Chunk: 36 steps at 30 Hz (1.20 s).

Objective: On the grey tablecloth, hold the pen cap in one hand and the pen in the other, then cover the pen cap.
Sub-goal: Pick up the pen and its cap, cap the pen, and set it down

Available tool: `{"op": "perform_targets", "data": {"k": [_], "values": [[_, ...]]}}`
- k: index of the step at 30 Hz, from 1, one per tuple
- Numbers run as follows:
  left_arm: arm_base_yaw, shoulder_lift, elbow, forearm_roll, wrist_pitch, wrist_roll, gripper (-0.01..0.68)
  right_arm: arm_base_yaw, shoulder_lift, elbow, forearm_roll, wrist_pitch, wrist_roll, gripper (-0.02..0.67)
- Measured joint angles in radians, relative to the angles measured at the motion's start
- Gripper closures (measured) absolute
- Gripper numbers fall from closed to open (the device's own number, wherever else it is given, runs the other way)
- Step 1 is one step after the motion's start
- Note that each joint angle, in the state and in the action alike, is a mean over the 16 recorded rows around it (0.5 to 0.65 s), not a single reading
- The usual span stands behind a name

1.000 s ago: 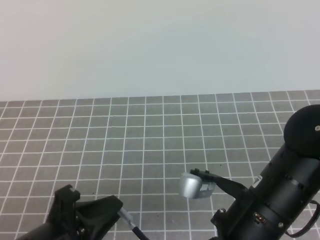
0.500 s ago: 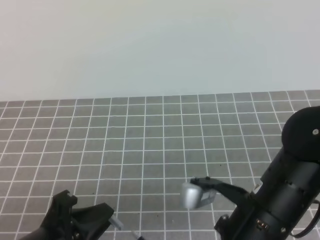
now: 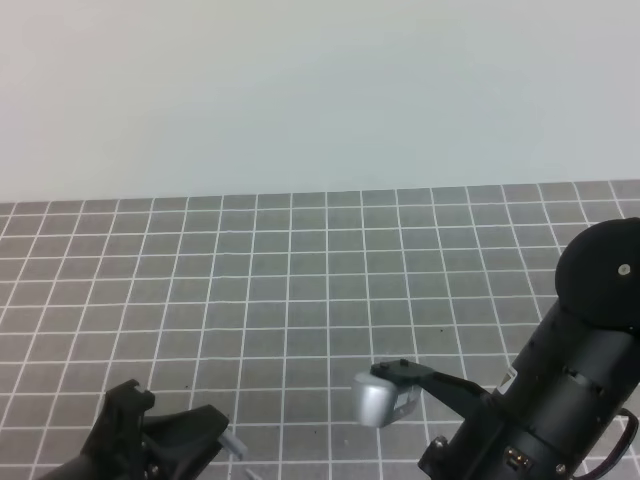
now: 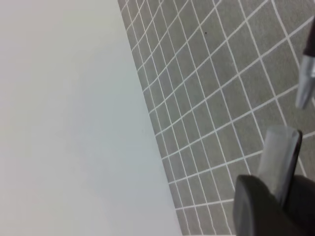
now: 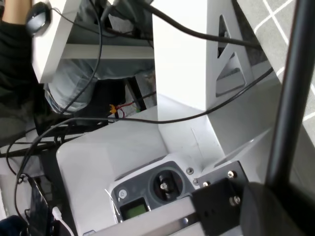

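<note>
right gripper [image 3: 375, 398] slightly lower, leftward since before

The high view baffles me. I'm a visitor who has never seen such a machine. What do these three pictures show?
This is a two-armed robot. The high view looks down on the grey tablecloth with its white grid. The left hand and the right hand reach in from the bottom edge. The other two pictures come from a camera on each wrist. The left hand is shut. Its camera sees a silvery tip, probably the pen. The right wrist camera shows a slim black stick, perhaps that pen, in front of cables. Whether the stick is gripped is unclear.
</note>
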Motion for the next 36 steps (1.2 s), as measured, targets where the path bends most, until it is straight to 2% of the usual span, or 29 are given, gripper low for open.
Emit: {"op": "perform_targets", "data": {"k": [9,24,36], "values": [[0.000,0.000,0.000,0.001,-0.027,0.000,0.673,0.000,0.011,0.000,0.018,0.000,-0.006,0.587],[-0.002,-0.016,0.000,0.007,0.040,0.000,0.663,0.000,0.025,0.000,0.024,0.000,-0.013,0.591],[-0.052,-0.020,0.000,0.008,0.050,0.000,0.658,0.000,0.025,0.000,0.023,0.000,-0.015,0.582]]}}
